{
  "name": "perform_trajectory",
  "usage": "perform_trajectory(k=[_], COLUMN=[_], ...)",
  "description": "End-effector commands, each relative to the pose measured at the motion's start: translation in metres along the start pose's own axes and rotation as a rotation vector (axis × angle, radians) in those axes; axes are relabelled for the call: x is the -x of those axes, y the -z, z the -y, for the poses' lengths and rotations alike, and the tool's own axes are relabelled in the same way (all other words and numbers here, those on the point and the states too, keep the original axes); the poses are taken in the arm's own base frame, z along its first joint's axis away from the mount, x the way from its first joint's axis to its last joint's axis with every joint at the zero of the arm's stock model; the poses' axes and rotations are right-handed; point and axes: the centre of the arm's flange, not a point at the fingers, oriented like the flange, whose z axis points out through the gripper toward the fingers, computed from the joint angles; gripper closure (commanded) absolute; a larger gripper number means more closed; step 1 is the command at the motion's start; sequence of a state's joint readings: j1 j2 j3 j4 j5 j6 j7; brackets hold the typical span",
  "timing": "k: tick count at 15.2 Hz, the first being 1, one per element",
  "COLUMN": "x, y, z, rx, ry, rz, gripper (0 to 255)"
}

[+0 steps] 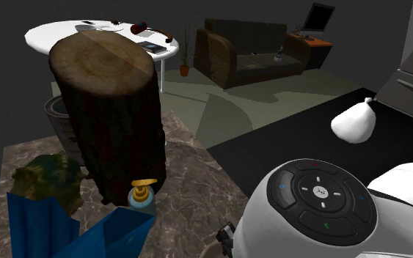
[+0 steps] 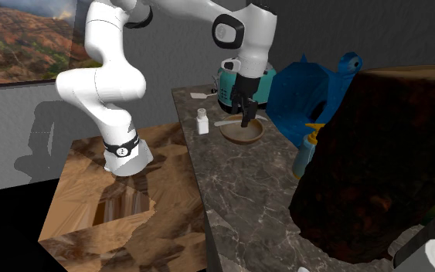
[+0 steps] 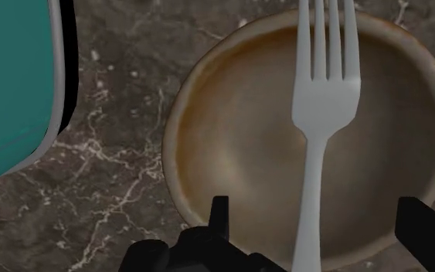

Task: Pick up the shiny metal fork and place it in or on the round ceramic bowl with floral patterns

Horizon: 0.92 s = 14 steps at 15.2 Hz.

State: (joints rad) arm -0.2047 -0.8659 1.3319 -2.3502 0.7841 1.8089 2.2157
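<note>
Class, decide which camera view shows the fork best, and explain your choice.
The wrist view: the fork lies close up over the brown bowl, tines and handle clear, between the open hand's fingers. The second exterior view gives just a pale sliver at the bowl's rim, under the hand.

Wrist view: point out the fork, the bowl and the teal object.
fork (image 3: 328,100): wrist view, on the head just below the tines.
bowl (image 3: 231,147): wrist view, on the bare inner wall.
teal object (image 3: 11,85): wrist view, on its flat teal face.
</note>
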Motion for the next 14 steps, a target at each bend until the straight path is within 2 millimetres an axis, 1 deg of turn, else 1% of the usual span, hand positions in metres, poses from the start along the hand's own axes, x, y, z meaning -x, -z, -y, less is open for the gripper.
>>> perform_trajectory(k=[1,2,5,6,14], x=[0.0,0.0,0.0,0.0,0.0], y=[0.0,0.0,0.04,0.05,0.05], z=[0.0,0.0,0.0,0.0,0.0], rx=[0.0,0.0,0.0,0.0,0.0], ry=[0.0,0.0,0.0,0.0,0.0], rz=[0.0,0.0,0.0,0.0,0.0], gripper=[0,0,0,0,0])
